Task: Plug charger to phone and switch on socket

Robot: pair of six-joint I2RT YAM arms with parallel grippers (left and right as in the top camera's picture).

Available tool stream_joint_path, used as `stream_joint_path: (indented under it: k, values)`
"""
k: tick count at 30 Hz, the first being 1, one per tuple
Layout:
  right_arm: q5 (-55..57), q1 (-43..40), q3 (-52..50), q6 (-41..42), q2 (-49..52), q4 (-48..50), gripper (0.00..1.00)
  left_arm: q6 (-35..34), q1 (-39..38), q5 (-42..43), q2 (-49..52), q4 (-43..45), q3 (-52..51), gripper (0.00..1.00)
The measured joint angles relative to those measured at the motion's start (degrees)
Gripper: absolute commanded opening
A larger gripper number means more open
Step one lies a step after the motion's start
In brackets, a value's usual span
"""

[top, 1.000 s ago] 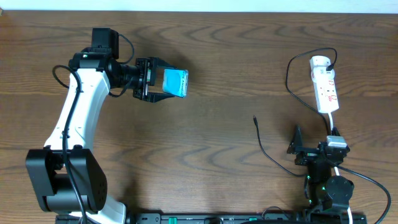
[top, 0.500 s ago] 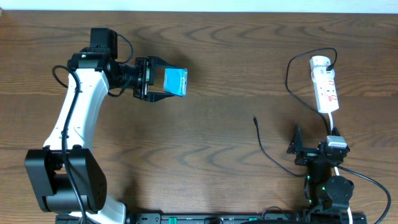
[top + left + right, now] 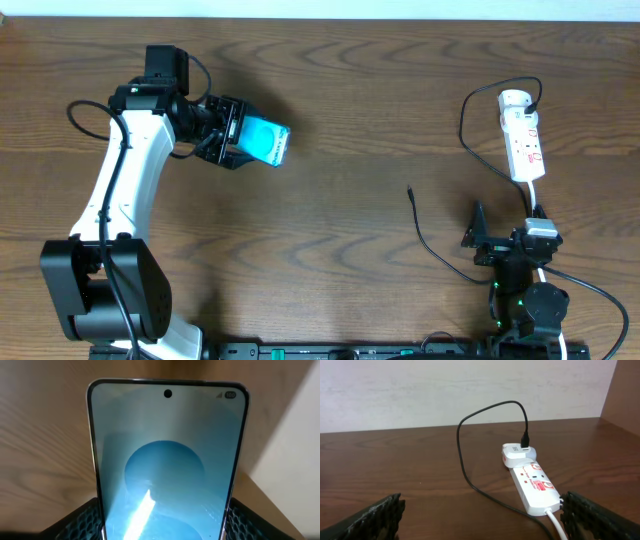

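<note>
The left jaws clamped the phone [image 3: 266, 143] by its edges, clear of the desk [image 3: 340, 270], likely readying its port; the right jaws stood wide, empty.

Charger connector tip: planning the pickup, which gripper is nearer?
Right. The right gripper is close beside the charger tip; the left gripper, holding the phone, is far off.

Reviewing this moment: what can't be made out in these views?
Phone charging port: left wrist view, cut off by bottom edge; overhead, too small.
Socket switch position: too small in right wrist and overhead views.
Charger connector tip: overhead, too small to tell orientation.
</note>
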State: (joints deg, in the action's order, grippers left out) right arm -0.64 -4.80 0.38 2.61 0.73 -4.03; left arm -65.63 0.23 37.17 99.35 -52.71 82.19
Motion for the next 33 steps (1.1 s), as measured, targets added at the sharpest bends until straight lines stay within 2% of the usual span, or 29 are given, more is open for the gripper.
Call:
stream_joint_path:
  k: [7,11,23,33]
  values:
    - [0.0,0.0,0.0,0.0,0.0,-0.02,0.99,1.18,-3.5,-14.1,0.0,-2.82,0.0,0.07]
    - [0.0,0.0,0.0,0.0,0.0,0.0,0.99,1.2,-6.12,-19.19,0.0,-2.8,0.0,0.07]
    - [0.0,0.0,0.0,0.0,0.0,-0.02,0.99,1.22,-7.26,-26.82,0.0,-3.91,0.0,0.07]
    - [0.0,0.0,0.0,0.0,0.0,0.04,0.99,1.22,-7.26,-28.37,0.0,-3.89,0.0,0.07]
